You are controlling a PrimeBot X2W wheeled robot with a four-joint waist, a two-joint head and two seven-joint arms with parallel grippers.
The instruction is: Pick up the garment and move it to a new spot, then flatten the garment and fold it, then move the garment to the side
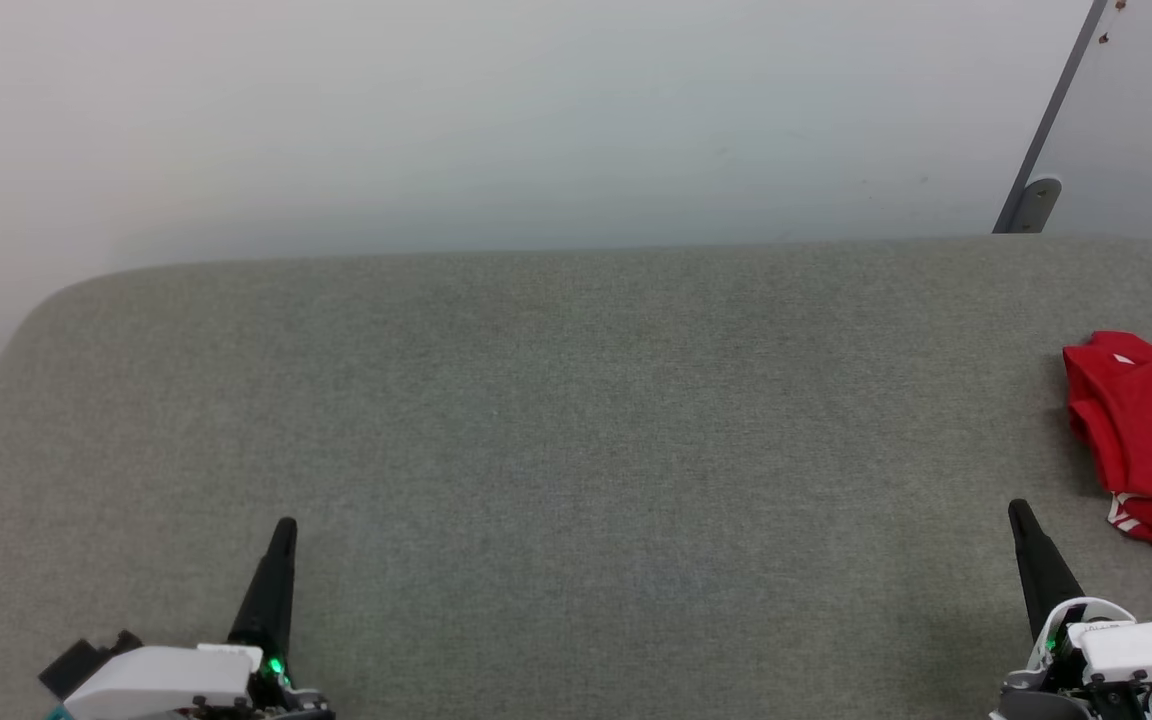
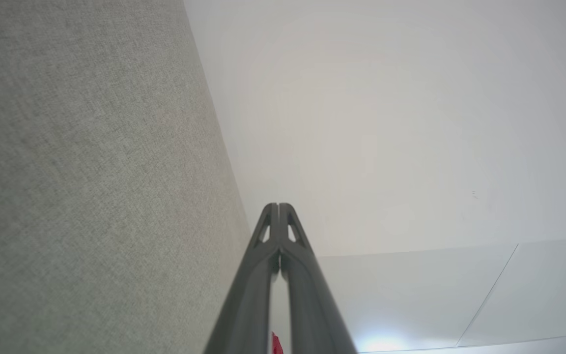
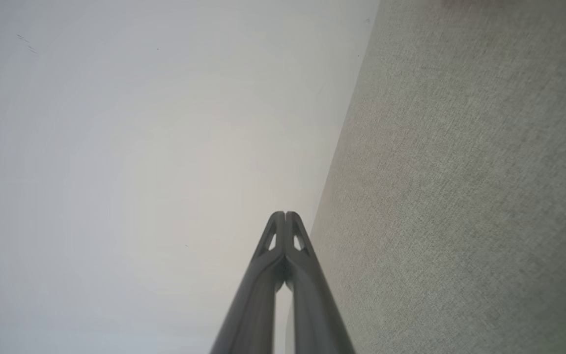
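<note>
The garment (image 1: 1151,435) is a red bundle with a bit of red-white striped trim, lying folded at the far right of the grey table (image 1: 556,400) and cut off by the picture's edge. My left gripper (image 1: 283,527) rests at the lower left, shut and holding nothing, far from the garment. My right gripper (image 1: 1019,511) stands at the lower right, shut and holding nothing, a short way left of the garment's near end. In the left wrist view the left gripper (image 2: 278,206) has its tips together, and a sliver of red garment (image 2: 276,344) peeks between the fingers. The right gripper (image 3: 285,215) is shut too.
The table is covered in grey-green fabric with rounded far corners. A pale wall (image 1: 536,110) rises behind it. A grey metal bracket and slanted post (image 1: 1036,200) stand at the far right behind the table edge.
</note>
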